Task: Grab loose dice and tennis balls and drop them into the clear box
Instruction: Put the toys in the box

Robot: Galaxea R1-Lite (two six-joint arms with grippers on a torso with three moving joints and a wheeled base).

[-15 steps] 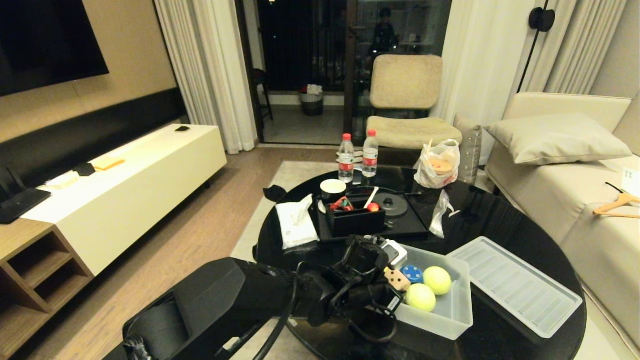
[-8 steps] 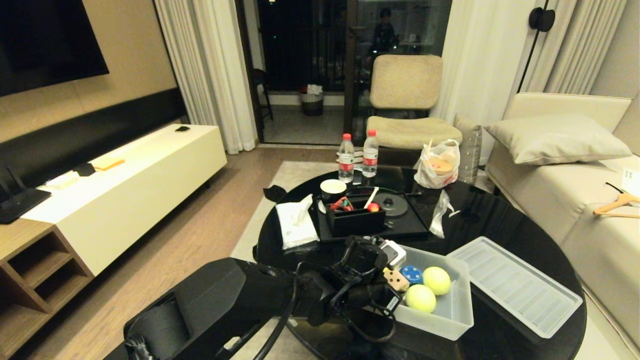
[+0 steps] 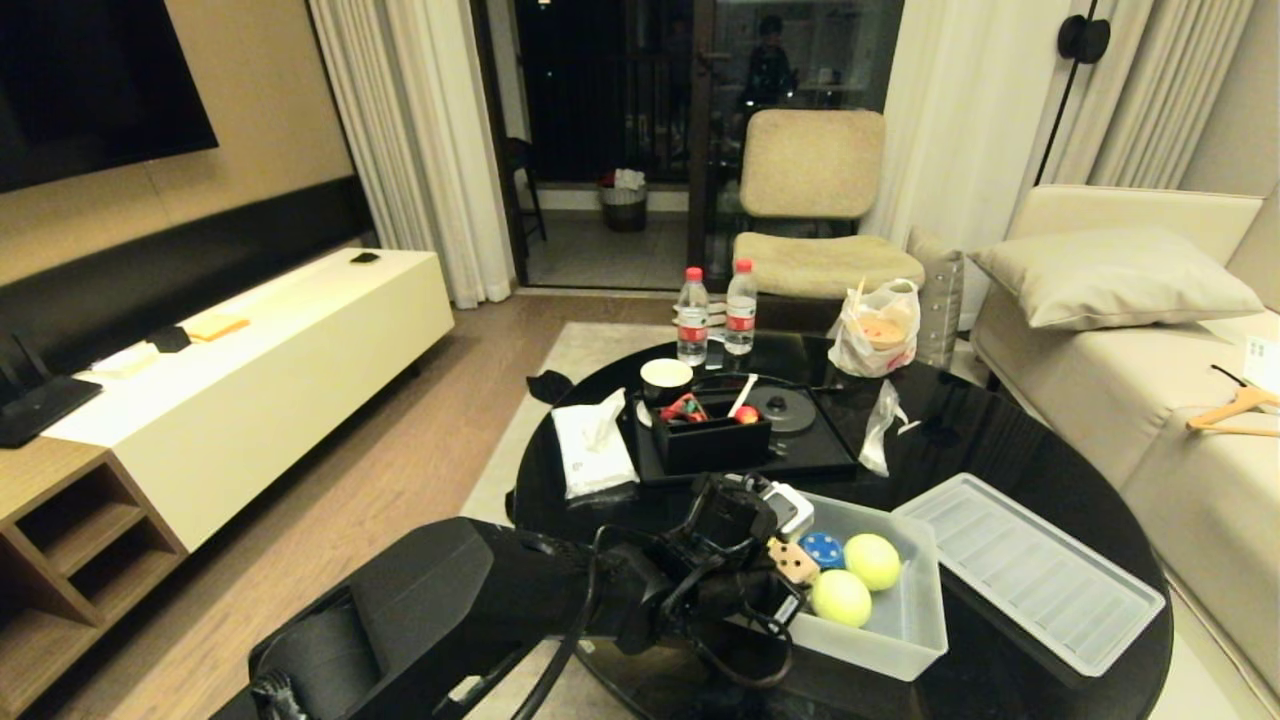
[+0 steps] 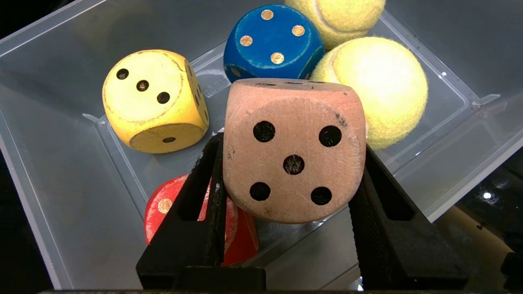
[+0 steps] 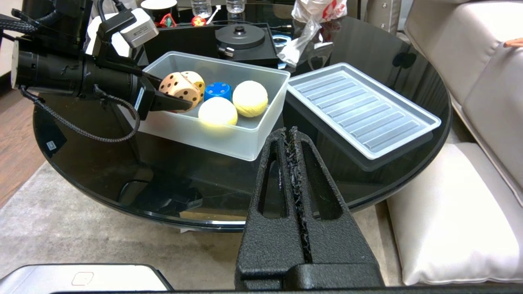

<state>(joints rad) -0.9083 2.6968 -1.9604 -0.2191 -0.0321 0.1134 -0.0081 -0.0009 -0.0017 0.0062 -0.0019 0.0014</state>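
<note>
Basically, left gripper (image 4: pixel 292 183) is clamped on the tan die (image 4: pixel 293 149) w/ the clear box (image 4: pixel 61 204) open right beneath at frame centre, so release drops straight in; right gripper (image 5: pixel 294 143) is closed, parked.

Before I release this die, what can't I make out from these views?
- Red die: left wrist view, mostly hidden behind the tan die and a left gripper finger; absent from the other views.
- Clear box: head view, near-left corner covered by the left arm.
- Any green die: in no view.
- Right gripper: shut, parked off the table.
</note>
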